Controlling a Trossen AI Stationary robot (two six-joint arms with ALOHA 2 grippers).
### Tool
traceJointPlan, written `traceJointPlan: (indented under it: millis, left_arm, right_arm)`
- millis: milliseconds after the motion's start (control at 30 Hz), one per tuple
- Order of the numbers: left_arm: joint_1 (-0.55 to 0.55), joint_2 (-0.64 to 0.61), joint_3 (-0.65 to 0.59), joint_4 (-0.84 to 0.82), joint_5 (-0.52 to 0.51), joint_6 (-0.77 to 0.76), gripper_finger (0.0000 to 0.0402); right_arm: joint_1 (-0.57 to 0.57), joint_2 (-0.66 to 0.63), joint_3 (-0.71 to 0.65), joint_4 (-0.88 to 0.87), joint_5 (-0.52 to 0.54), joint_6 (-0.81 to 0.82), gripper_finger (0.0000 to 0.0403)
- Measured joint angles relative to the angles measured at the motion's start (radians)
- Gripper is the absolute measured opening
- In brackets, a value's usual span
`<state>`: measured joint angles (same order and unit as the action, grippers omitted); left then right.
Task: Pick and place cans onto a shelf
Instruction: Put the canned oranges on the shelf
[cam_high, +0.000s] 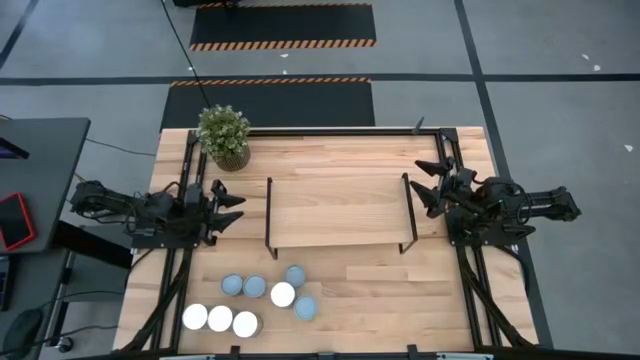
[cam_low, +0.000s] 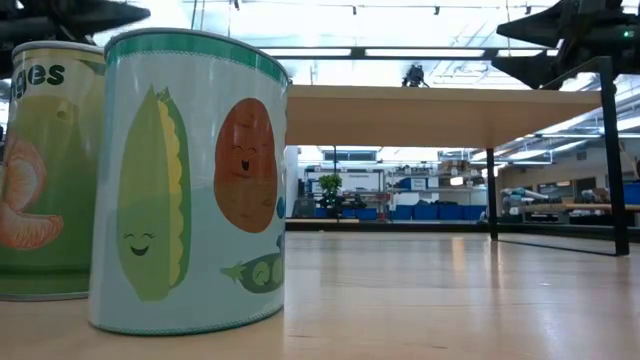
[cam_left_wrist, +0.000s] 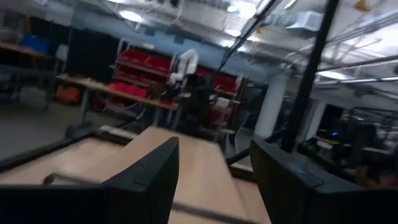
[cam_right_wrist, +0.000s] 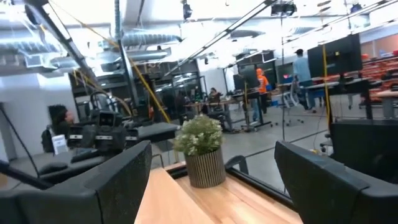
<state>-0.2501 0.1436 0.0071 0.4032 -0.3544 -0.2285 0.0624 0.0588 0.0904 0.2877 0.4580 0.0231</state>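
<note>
The left gripper (cam_high: 232, 202) is seen raised off the table's (cam_high: 340, 300) left side, its two fingers parted by a narrow gap with nothing held between them, as is confirmed in its own wrist view (cam_left_wrist: 214, 168). It is pointed toward the shelf (cam_high: 340, 210), whose left black rod frame stands near the fingertips but is not touched.

The right gripper (cam_high: 422, 185) is held at the opposite side, its fingers spread wider and likewise empty, just beside the shelf's right rod frame. In the right wrist view (cam_right_wrist: 211, 168) the potted plant (cam_right_wrist: 202, 155) is framed between the two dark fingers, well beyond them.

The shelf is shown lying across the middle of the table, its light-wood board bare. In the low view its board (cam_low: 440, 115) is seen from beneath, carried on thin black legs.

All eight cans (cam_high: 283, 294) are gathered on the tabletop at the near edge, in front of the shelf and toward the left. Three white-topped ones are set in a touching row nearest the edge; four bluish-grey tops and one more white top are clustered just behind them. Two cans are caught close up in the low view, a vegetable-labelled one (cam_low: 190, 180) in front and a green fruit-labelled one (cam_low: 40, 170) just behind.

The plant (cam_high: 223, 137) is stood at the table's far left corner, well apart from the cans.
</note>
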Motion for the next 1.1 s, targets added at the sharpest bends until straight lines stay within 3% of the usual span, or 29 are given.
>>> traceJointPlan:
  millis: [100, 300, 433, 700, 867, 1100]
  left_arm:
    - [0.0, 0.0, 0.0, -0.046, 0.03, 0.0, 0.0204]
    - [-0.001, 0.006, 0.0, -0.065, 0.183, 0.084, 0.0204]
    - [-0.002, 0.034, 0.0, -0.064, 0.206, 0.117, 0.0208]
    - [-0.002, 0.103, 0.044, -0.068, 0.207, 0.165, 0.0281]
    - [-0.008, 0.155, 0.175, -0.29, 0.204, 0.187, 0.0319]
    - [-0.077, 0.281, 0.333, -0.477, 0.173, 0.094, 0.0305]
  right_arm:
    - [0.0, 0.041, 0.012, 0.009, -0.015, 0.003, 0.0347]
    - [0.001, 0.157, 0.044, 0.034, -0.03, 0.029, 0.0347]
    - [0.001, 0.25, 0.08, 0.056, -0.079, 0.053, 0.0347]
    - [0.002, 0.457, 0.177, 0.085, -0.128, 0.063, 0.0347]
    - [0.033, 0.574, 0.238, 0.084, -0.153, 0.053, 0.0347]
    - [0.085, 0.711, 0.317, 0.085, -0.153, -0.003, 0.0347]
